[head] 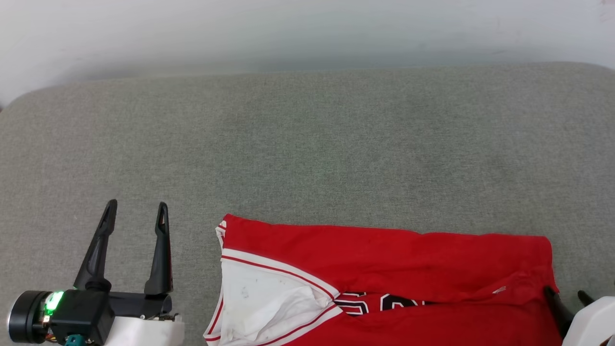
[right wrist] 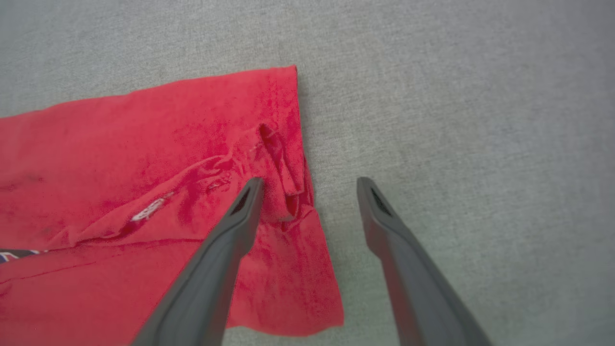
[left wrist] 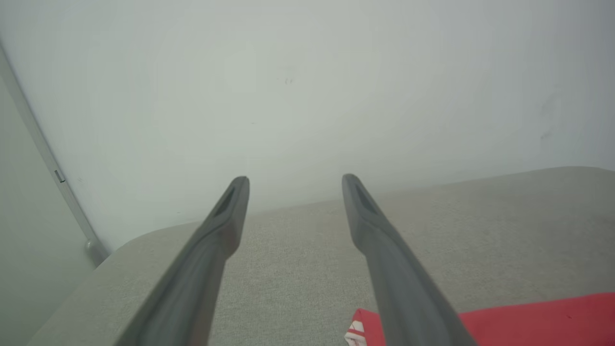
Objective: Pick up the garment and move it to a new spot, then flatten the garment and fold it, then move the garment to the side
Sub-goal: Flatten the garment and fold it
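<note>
A broad grey fabric-covered surface (head: 307, 144) with rounded far corners takes up most of the head view, and a pale wall (head: 288, 29) rises behind it. In the left wrist view a thin grey pipe (left wrist: 48, 158) runs slantwise down that wall at the left. The garment (head: 384, 254) lies on the near part of the surface, right of centre in the head view. It is red, and a long flap is folded over along its length. Its lower part is cut off by the bottom edge of the picture. A white sleeve (head: 259, 298) with red-and-white striped trim lies rumpled at its left end. The left gripper (head: 138, 204) stands over bare grey fabric just left of the garment and apart from it. Its two dark fingers are spread wide with nothing between them. The right gripper (right wrist: 311, 180) is at the garment's right edge, with its jaws also spread. One finger is over the red cloth and the other over bare grey surface; whether either touches cannot be told. Black lettering (head: 379, 303) outlined in white peeks from under the fold beside the sleeve, too covered to read. A small white mark (right wrist: 149, 210) sits on the fold near the right end, too blurred to read. A green light (head: 54, 302) glows on the left wrist.
</note>
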You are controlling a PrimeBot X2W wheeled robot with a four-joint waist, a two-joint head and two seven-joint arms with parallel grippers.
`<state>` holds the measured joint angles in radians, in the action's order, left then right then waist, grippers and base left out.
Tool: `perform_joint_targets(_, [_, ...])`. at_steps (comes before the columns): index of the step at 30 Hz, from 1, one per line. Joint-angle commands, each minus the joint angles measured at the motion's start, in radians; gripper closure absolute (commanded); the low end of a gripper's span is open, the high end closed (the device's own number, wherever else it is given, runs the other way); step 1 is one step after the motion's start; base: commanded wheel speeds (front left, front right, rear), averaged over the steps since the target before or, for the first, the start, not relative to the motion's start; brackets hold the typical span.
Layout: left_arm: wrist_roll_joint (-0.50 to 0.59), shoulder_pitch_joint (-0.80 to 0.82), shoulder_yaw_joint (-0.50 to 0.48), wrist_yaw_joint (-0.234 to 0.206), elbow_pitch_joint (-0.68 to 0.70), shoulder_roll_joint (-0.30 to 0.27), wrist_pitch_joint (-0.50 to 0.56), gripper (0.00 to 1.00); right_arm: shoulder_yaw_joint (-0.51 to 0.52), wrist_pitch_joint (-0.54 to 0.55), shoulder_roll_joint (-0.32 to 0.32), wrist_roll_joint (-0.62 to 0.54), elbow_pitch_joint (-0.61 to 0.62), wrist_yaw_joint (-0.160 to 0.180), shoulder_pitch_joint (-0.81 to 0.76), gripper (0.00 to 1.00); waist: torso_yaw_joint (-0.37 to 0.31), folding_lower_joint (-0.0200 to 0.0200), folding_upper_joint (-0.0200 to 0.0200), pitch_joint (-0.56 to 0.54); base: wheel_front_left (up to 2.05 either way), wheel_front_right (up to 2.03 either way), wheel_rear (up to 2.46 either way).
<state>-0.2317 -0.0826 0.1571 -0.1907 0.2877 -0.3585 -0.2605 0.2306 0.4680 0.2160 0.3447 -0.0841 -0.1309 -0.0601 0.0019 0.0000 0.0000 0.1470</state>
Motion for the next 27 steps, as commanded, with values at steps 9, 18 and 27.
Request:
perform_joint_targets(9, [0.079,0.015,-0.096,0.137,-0.018,0.113,-0.006,0.00,-0.014,0.017,-0.044,0.032,-0.110,0.000,0.023,0.00,0.028,0.0000,0.0000,0.038,0.00,0.00,0.00])
perform_joint_targets(18, [0.119,0.025,-0.151,0.211,-0.039,0.174,-0.005,0.00,-0.106,0.025,-0.079,0.049,-0.203,-0.006,0.015,0.00,0.042,0.0000,0.0000,0.048,0.00,0.00,0.00])
perform_joint_targets(27, [0.152,0.013,-0.198,0.260,-0.054,0.211,-0.006,0.00,-0.133,-0.051,-0.034,0.053,-0.214,0.000,0.038,1.00,0.034,0.0000,0.0000,0.025,0.00,0.00,0.00])
